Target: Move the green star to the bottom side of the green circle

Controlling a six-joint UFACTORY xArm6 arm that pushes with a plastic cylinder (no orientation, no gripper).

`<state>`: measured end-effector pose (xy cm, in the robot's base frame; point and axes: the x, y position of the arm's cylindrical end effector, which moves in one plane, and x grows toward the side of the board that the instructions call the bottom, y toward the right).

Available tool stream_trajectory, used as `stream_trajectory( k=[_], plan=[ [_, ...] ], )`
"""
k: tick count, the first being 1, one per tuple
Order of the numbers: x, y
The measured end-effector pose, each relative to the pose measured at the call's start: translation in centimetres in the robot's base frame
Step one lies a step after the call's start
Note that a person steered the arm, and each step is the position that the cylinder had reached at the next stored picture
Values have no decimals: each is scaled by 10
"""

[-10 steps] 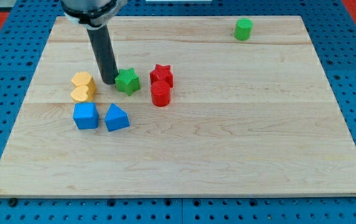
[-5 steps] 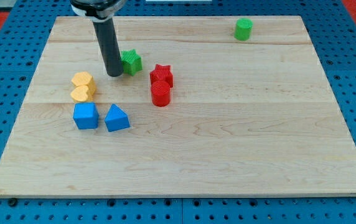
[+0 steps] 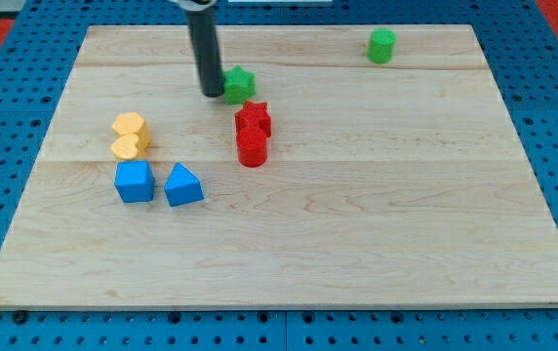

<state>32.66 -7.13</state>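
The green star (image 3: pixel 239 84) lies on the wooden board (image 3: pixel 357 214), above the red star (image 3: pixel 254 118). My tip (image 3: pixel 212 94) touches the green star's left side. The green circle (image 3: pixel 381 46) stands near the board's top edge, far to the right of the green star and slightly higher in the view.
A red cylinder (image 3: pixel 252 148) sits just below the red star. Two yellow blocks (image 3: pixel 130 136) are stacked close together at the left. Below them lie a blue cube (image 3: pixel 135 181) and a blue triangular block (image 3: pixel 182 184).
My tip has moved up and to the right, pushing the green star from beside the yellow blocks to above the red star. The other blocks have not moved.
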Motion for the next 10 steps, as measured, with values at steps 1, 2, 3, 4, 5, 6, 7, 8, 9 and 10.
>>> stream_trajectory(
  k=[1, 2, 3, 4, 5, 6, 7, 8, 9, 10],
  plan=[
    [0, 36],
    [-3, 50],
    [-27, 50],
    [-47, 58],
    [-49, 75],
    [-36, 79],
    [-26, 99],
    [-26, 122],
    [-25, 145],
    [-25, 160]
  ],
)
